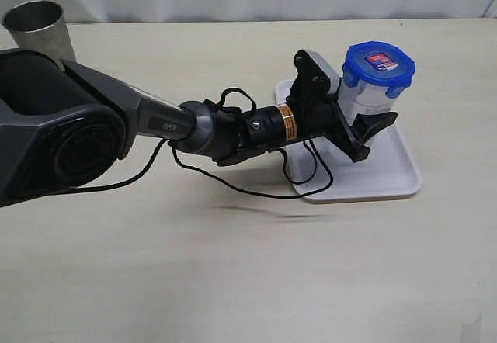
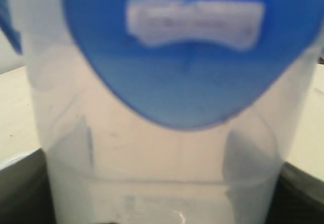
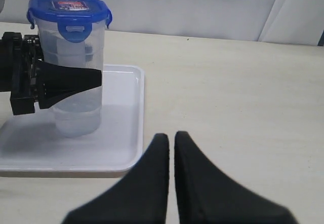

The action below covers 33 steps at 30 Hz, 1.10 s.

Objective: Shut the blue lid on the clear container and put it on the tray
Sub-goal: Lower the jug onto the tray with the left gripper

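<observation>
Already capped by the small round bright-blue plastic lid [image 1: 378, 64], the tall translucent plastic container [image 3: 76, 107] stood upright on the flat white rectangular tray [image 1: 392, 178]. The left gripper [image 1: 366, 118] straddled the container's middle, its black fingers pinching the walls from both sides. The right gripper [image 3: 171, 138] was over the beige tabletop [image 1: 233, 281] near the tray, fingers pressed together on nothing. A grey steel cup [image 1: 37, 25] stood well apart, behind the left arm.

lid [image 1: 379, 62] on container [image 1: 363, 99], container on tray [image 1: 388, 178], cup [image 1: 39, 25] far left
</observation>
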Motion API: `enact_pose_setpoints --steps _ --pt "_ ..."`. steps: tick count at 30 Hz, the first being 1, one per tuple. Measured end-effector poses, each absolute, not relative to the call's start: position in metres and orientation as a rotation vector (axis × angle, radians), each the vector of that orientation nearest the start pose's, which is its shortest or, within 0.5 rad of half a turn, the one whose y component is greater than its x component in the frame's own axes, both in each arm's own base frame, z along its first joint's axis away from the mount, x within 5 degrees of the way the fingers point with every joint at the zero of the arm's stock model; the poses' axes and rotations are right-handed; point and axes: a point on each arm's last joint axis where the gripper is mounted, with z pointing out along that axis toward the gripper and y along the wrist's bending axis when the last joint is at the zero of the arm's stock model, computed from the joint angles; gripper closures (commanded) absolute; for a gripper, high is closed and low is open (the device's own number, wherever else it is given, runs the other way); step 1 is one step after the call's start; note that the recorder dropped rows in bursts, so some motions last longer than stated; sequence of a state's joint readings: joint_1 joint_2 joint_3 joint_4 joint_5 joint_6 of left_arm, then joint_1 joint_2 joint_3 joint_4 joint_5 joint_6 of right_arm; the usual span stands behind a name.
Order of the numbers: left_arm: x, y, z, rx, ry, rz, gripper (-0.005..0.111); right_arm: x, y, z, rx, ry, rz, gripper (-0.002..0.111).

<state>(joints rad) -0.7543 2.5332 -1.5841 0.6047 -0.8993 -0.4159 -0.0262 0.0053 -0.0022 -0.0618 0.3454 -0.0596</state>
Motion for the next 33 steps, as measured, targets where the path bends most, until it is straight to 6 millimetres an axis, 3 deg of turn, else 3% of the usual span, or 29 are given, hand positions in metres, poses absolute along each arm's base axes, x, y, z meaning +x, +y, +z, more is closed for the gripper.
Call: enact_pose_setpoints --steps 4,8,11,26,33 --pt "0.348 -0.382 0.072 0.952 1.419 -0.954 0.074 0.054 -0.003 0.183 -0.069 1.832 -0.12 0.104" --pt "0.347 -0.382 0.073 0.95 1.413 -0.959 0.028 0.054 -0.003 0.183 -0.069 1.832 -0.12 0.104" --pt "0.347 -0.382 0.073 0.945 1.406 -0.964 0.006 0.054 -0.003 0.183 -0.069 1.832 -0.12 0.104" --pt "0.348 -0.382 0.072 0.955 1.414 -0.956 0.004 0.054 -0.003 0.183 -0.069 1.832 -0.12 0.104" --pt "0.355 -0.37 0.069 1.024 1.425 -0.973 0.004 0.054 -0.003 0.183 -0.069 1.832 -0.12 0.104"
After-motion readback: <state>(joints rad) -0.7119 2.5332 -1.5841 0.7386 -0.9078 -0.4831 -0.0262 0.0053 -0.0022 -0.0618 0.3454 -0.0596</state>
